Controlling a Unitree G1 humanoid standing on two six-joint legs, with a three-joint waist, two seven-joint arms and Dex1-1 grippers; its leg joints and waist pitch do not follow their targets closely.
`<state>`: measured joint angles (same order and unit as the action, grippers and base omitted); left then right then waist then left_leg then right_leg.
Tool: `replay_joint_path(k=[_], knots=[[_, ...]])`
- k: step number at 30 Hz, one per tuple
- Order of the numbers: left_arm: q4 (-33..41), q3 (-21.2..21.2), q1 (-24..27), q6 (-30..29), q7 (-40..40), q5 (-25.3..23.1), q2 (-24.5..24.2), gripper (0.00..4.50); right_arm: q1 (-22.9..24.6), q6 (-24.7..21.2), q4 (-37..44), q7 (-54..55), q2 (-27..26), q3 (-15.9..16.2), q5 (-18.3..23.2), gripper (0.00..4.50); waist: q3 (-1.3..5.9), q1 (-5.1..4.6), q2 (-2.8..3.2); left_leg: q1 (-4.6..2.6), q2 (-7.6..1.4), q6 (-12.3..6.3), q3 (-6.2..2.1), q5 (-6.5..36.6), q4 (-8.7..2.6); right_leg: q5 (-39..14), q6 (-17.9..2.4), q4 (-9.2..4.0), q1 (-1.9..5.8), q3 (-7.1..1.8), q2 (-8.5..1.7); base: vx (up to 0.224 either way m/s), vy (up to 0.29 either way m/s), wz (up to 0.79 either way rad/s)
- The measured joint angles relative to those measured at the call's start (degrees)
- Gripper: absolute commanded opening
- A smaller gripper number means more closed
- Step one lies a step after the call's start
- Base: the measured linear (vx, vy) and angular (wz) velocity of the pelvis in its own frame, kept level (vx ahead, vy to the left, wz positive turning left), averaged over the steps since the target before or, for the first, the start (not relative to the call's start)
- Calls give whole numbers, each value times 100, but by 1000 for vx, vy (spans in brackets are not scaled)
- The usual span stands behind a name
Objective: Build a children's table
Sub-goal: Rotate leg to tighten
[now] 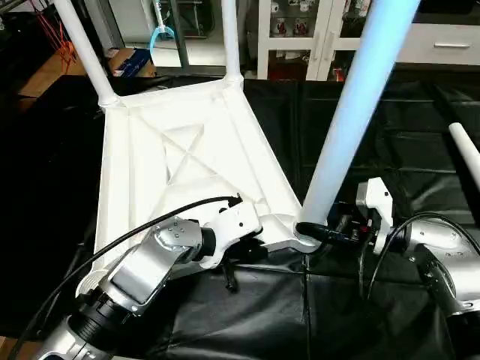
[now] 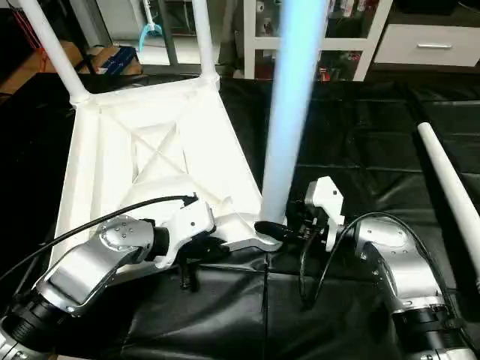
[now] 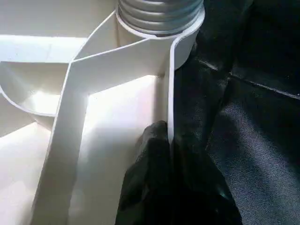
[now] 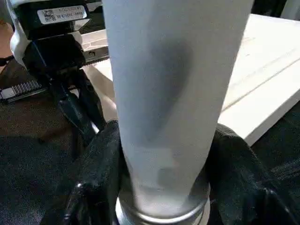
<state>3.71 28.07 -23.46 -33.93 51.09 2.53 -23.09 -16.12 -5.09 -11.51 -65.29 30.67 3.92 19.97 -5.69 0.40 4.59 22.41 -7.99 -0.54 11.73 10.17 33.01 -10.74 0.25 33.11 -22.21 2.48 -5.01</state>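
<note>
While the tabletop (image 1: 187,165) lies upside down on the black counter (image 2: 360,142), three legs stand in its corner sockets and the fourth leg (image 2: 450,187) lies loose nearby. The left gripper (image 3: 168,154) pinches the tabletop's rim, and the right gripper (image 4: 164,159) clasps the near leg (image 1: 352,112) at its base.
</note>
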Motion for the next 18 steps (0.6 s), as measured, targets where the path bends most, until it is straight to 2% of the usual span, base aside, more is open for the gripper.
replay_joint_path(k=[12, 18], knots=[[51, -7, 25, -65, -9, 1, -26, 0, 26, 147, -1, -22, -17, 7, -36, 204, 0, 0, 0, -3, 0, -2, 0, 1, 1, 0, 0, 0, 4, 0, 0, 0, 0, 0], [5, -153, 71, -210, -219, 8, 136, 0, 28, 198, -146, 285, -190, -25, -106, 204, 1, -24, 0, -35, 0, 25, 0, 16, 5, 4, -6, 1, 31, -2, 0, 0, 0, 0]])
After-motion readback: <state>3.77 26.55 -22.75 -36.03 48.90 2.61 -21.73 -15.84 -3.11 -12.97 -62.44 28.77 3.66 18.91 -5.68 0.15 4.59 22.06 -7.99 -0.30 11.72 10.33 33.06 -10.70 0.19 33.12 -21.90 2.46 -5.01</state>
